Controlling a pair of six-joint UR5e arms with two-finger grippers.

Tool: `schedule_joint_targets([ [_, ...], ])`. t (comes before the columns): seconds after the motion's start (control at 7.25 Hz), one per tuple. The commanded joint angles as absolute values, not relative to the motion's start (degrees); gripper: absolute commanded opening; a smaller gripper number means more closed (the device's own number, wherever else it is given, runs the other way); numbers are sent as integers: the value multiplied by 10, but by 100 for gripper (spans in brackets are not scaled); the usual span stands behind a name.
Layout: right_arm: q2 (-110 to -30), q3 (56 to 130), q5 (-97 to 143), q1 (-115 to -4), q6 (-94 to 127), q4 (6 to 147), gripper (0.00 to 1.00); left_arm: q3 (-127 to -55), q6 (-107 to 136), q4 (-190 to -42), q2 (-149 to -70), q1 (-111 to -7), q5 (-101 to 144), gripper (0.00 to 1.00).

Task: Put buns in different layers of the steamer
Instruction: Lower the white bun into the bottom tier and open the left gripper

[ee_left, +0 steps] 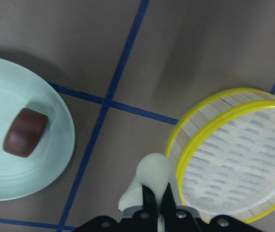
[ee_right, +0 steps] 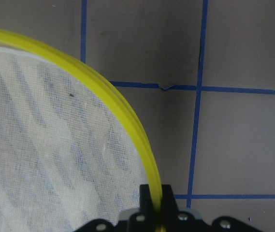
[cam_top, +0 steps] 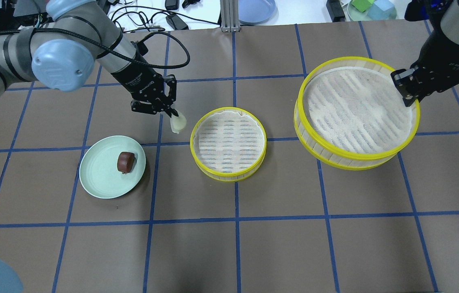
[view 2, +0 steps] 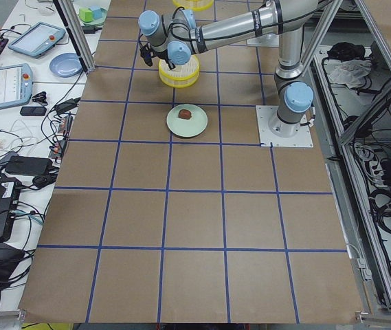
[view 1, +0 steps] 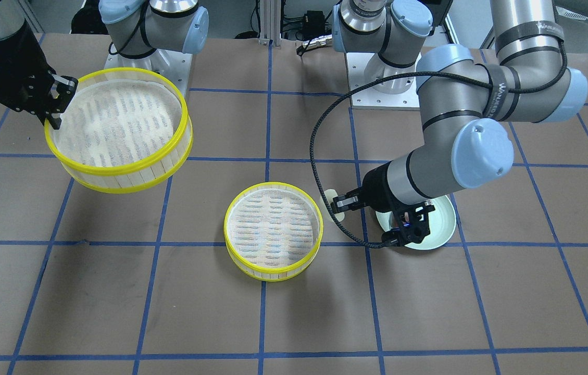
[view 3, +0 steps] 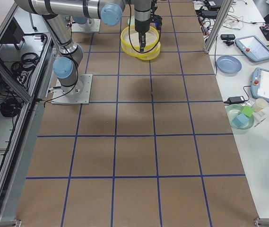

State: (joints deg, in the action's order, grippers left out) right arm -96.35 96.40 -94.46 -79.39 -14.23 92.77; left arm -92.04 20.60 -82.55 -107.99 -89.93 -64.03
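"Just left of centre in the overhead frame, see that? The left gripper [cam_top: 170, 112] has the cream-white bun [cam_top: 178, 123] pinched between its fingertips, off the table and just beside the lower steamer tray [cam_top: 192, 143]."

"Not over it yet, though. It hangs outside the yellow rim, on the plate side."

"Right. I'd say it wants carrying toward frame right until it's above the middle of the mesh, high enough to clear that rim, then lowering close to the cloth before the fingers part. It looks soft. Drop it from height and it may roll or land against the wall."

"Which way does it lie?"

"Squeezed long, from what I can make out. Its long axis runs roughly along the fingers, slanting toward lower right in the overhead frame, with the rounded end pointing away from the claw. The wrist view shows the same, round end up-frame."

"And the other arm?"

"Upper right of that frame, the right gripper [cam_top: 407, 97] is clamped on the rim of the second steamer tray [cam_top: 335, 156], one finger inside, one outside. That tray looks raised and a little tilted, well apart from the first. I'd hold it there until the white bun is seated."

"The brown bun [cam_top: 125, 161]?"

"Sitting on the green plate [cam_top: 97, 173], lower left, untouched."
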Motion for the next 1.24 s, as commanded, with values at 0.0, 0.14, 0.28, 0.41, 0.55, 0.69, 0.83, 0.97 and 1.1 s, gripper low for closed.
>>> schedule_joint_targets([
  [0.0,-964,964,-944,-794,-157,927,0,-971,237,-728,-1101,-930,-602,0],
  [0.14,-964,964,-944,-795,-156,928,0,-985,257,-684,-1113,-932,-597,0],
  [0.28,-964,964,-945,-795,-157,928,0,-985,257,-674,-1122,-935,-568,0],
  [0.41,-964,965,-945,-795,-157,928,0,-985,258,-647,-1134,-940,-563,0],
  [0.55,-964,965,-945,-795,-156,928,0,-984,254,-646,-1138,-940,-573,89],
  [0.69,-964,966,-945,-796,-156,930,0,-979,249,-645,-1136,-940,-598,100],
  [0.83,-964,966,-947,-797,-155,933,0,-974,247,-643,-1128,-940,-634,100],
  [0.97,-961,965,-952,-797,-153,935,0,-957,247,-651,-1121,-940,-642,100],
  [1.1,-955,966,-943,-801,-148,941,0,-934,232,-665,-1112,-933,-688,100],
])
